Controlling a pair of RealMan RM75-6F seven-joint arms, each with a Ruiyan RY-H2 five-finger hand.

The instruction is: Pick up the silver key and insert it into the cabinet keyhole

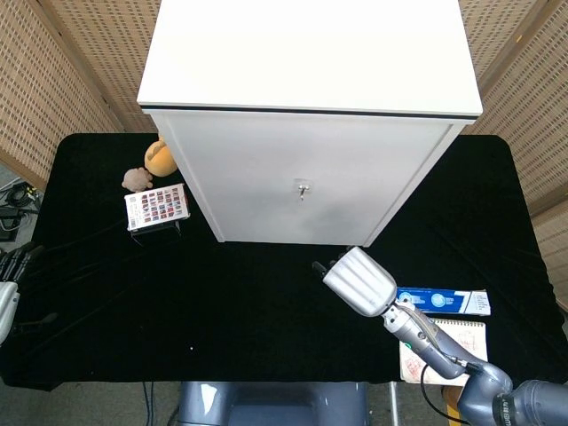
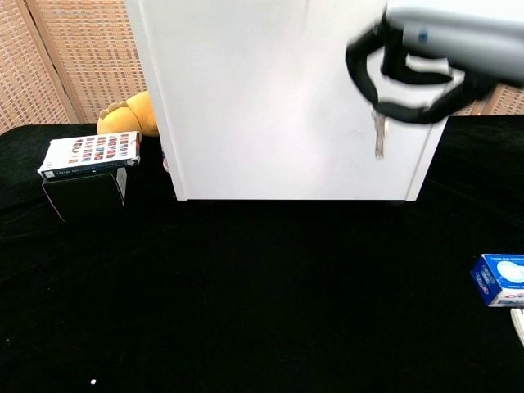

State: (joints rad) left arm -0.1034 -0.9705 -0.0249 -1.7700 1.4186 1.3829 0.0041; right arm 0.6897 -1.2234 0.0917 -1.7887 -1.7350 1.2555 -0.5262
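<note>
My right hand [image 2: 426, 57] is high in front of the white cabinet [image 2: 295, 98] in the chest view, fingers curled, pinching the silver key [image 2: 378, 135], which hangs down from them. From the head view the right hand [image 1: 358, 281] hovers over the black table just before the cabinet's front, below and right of the keyhole [image 1: 303, 188], where a small silver piece shows. The key itself is hidden under the hand there. My left hand [image 1: 9, 280] shows only at the far left edge, holding nothing, its fingers hard to read.
A colour-printed box [image 1: 157, 207] on a black stand, a brown toy [image 1: 137, 179] and an orange toy [image 1: 161, 158] lie left of the cabinet. A blue box [image 1: 441, 301] and a sketch pad [image 1: 444, 351] lie at the right front.
</note>
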